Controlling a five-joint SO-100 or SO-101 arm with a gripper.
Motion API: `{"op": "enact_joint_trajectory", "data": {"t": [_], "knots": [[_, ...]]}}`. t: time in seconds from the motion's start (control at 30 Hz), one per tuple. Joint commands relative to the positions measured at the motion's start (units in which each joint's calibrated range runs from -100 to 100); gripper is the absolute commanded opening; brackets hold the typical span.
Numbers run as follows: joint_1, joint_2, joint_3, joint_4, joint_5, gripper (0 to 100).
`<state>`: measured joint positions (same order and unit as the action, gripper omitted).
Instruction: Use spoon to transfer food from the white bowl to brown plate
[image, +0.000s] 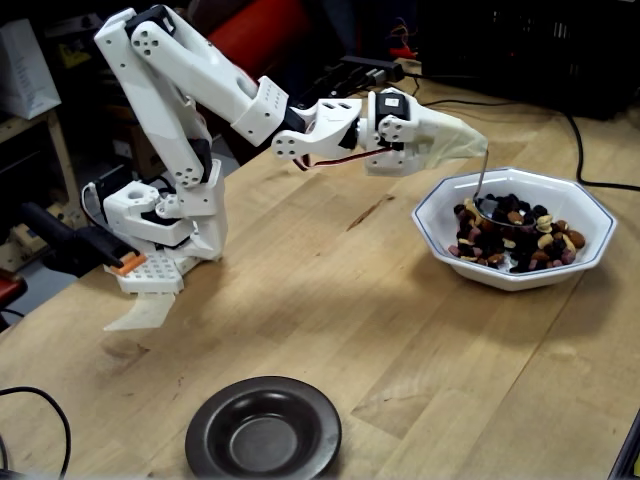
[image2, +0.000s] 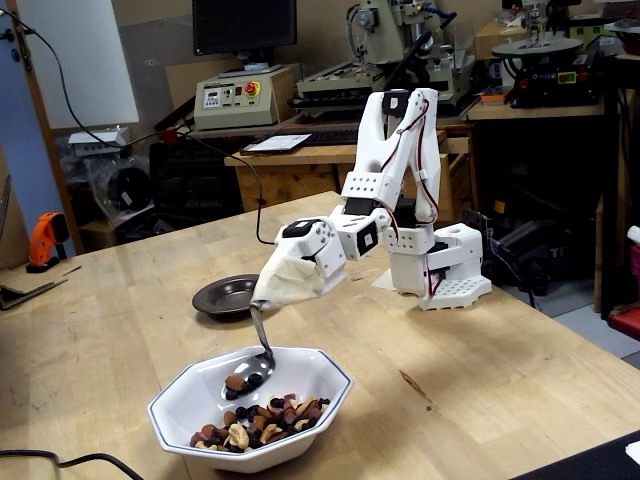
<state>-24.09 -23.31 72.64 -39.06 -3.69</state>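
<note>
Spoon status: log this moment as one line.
gripper: shut on spoon | spoon: loaded with food, above white bowl | brown plate: empty

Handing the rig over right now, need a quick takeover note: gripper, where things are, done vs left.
Gripper: wrapped in a cloth-like cover, jaws hidden; the spoon hangs from it by its handle, so it appears to be gripped.
Spoon: lifted just above the food in the white bowl, carrying a few nuts and dark berries.
White bowl: on the table, still holding most of the mix.
Brown plate: empty, at the table's near edge in the fixed view facing the arm's side, well apart from the bowl.
Done: one scoop loaded.
Left: carry it to the plate, tip it out, repeat.
</note>
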Motion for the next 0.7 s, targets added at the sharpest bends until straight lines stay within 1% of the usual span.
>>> {"op": "enact_joint_trajectory", "data": {"t": [0.0,0.2,0.67], "knots": [[1.57,-5.31,-0.78,-0.39,-0.10,4],[4.75,-9.25,-0.78,-0.15,0.20,4],[20.24,-10.02,-0.43,-0.31,0.24,4]]}}
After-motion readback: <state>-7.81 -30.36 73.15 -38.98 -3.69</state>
